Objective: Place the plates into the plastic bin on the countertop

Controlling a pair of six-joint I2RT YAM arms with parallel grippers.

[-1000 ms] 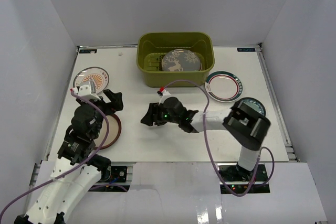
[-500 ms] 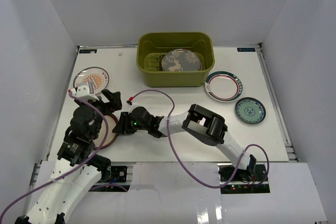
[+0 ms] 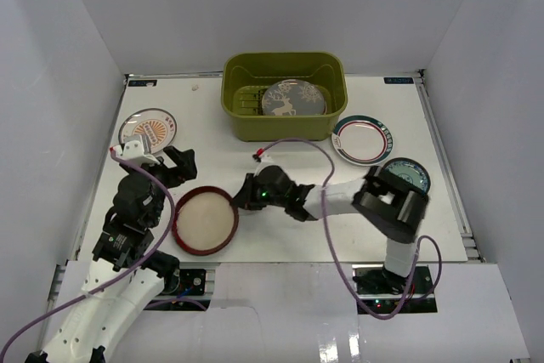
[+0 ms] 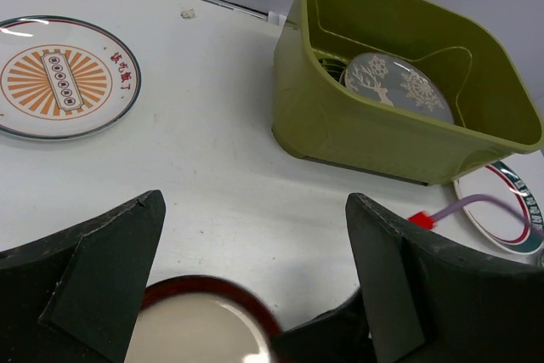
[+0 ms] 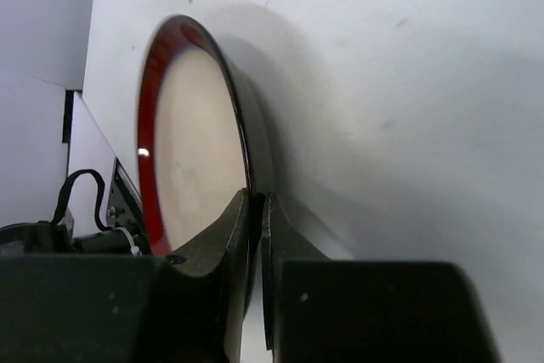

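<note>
White countertop [image 3: 280, 163] carries the plastic bin [image 3: 285, 127] at its far edge, and we see one grey plate [image 3: 294, 98] inside. Our right gripper [image 5: 255, 201] pinches the rim of the cream plate [image 3: 205, 220] near the front edge, well apart from the bin. Our left gripper [image 4: 255, 200] hangs just beside that plate, jaws spread wide.

In the top view the right arm [image 3: 387, 201] covers the 7 o'clock part of the small teal plate [image 3: 412, 169]. In the left wrist view the cream plate [image 4: 200, 333] is blurred and cut by the 6 o'clock edge. The sunburst plate [image 4: 64, 78] is cut at 9 o'clock, the green-ringed plate [image 4: 501, 188] at 3 o'clock. The bin [image 4: 365, 138] wall hides the grey plate's [image 4: 395, 91] lower part.
</note>
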